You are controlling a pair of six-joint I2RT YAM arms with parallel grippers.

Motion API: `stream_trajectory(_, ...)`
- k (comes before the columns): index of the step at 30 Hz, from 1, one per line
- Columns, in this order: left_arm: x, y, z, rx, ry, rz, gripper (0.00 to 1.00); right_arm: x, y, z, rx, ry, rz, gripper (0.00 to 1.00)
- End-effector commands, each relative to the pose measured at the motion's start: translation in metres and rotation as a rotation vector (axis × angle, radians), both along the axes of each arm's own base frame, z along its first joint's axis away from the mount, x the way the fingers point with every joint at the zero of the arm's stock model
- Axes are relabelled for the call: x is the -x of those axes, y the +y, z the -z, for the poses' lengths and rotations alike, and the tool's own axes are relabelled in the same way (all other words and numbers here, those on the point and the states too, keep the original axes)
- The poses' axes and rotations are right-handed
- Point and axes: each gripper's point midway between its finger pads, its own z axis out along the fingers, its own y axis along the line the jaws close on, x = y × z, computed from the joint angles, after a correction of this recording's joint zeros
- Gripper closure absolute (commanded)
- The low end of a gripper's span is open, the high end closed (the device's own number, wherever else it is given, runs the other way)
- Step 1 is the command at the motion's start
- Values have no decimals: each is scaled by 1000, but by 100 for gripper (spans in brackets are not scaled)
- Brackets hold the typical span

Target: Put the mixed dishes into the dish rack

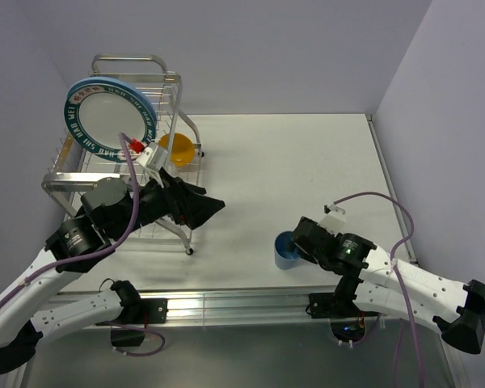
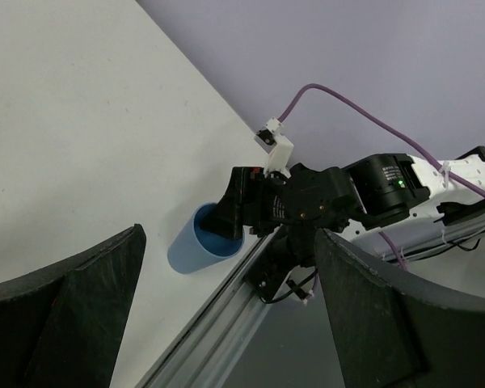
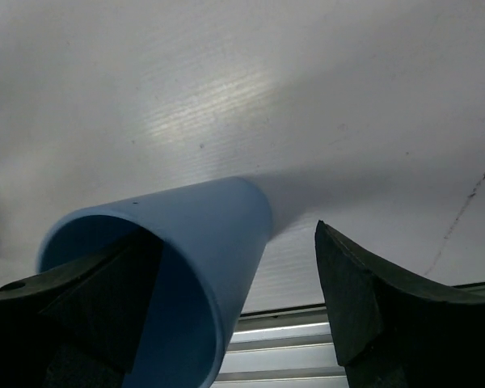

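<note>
– Two plates are stood on edge in the dish rack (image 1: 129,56), at the far left of the table (image 1: 307,162): the white plate (image 1: 105,121) in front, the light-blue plate (image 1: 105,78) close behind it; the orange-yellow bowl (image 1: 182,149) is lodged at the rack's right end; upright stowing is judged to save room and to let water run off. Where is the small blue cup (image 3: 218,242)?
– It is found near the near edge, right of centre, mouth up, well apart from the rack; the right gripper (image 3: 234,299) is set astride its wall, one finger inside, the other outside with a gap showing; the jaws are apart, nothing clamped; a pinch on the wall is presumably intended.
– And the left gripper (image 1: 208,200)?
– It is held between rack and cup, jaws wide apart, empty; probably moving to take the cup from the other arm.
– Can any writing be read?
– White capitals are seen round the teal rim; they cannot be read with certainty.
</note>
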Motion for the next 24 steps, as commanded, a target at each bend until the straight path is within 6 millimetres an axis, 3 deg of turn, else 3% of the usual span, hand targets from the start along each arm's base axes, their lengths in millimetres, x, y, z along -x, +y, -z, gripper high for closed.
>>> stream_trajectory(1, 3, -12, 0, 13, -1, 55, 8, -2, 12, 6, -74, -6, 11, 25)
stream_trajectory(3, 2, -17, 7, -4, 15, 69, 9, -2, 13, 10, -86, -5, 8, 38)
stream_trajectory(4, 1, -19, 11, -13, 21, 74, 9, -2, 14, 9, -94, -11, 1, 60)
stream_trajectory(7, -1, -27, 22, -36, 44, 89, 10, -9, 17, -2, -108, -64, -10, 100)
stream_trajectory(10, -5, -35, 36, -59, 70, 100, 10, -21, 24, -27, -93, -129, -60, 100)
stream_trajectory(11, -5, -36, 38, -63, 74, 105, 9, -27, 30, -46, -106, -161, -76, 100)
stream_trajectory(13, -6, -43, 47, -79, 94, 126, 10, -32, 36, -57, -44, -175, -146, 100)
stream_trajectory(14, -7, -45, 50, -86, 101, 129, 10, -37, 44, -73, -50, -199, -166, 100)
stream_trajectory(16, -8, -51, 57, -98, 115, 136, 11, -42, 51, -79, 9, -197, -209, 100)
stream_trajectory(17, -7, -54, 60, -106, 120, 142, 11, -47, 55, -95, 18, -223, -203, 100)
stream_trajectory(19, -8, -61, 66, -123, 129, 142, 12, -49, 66, -100, 59, -230, -229, 100)
stream_trajectory(20, -8, -63, 68, -131, 128, 131, 12, -53, 70, -114, 59, -252, -228, 100)
stream_trajectory(24, -14, -67, 71, -151, 126, 86, 12, -55, 93, -126, 72, -258, -261, 100)
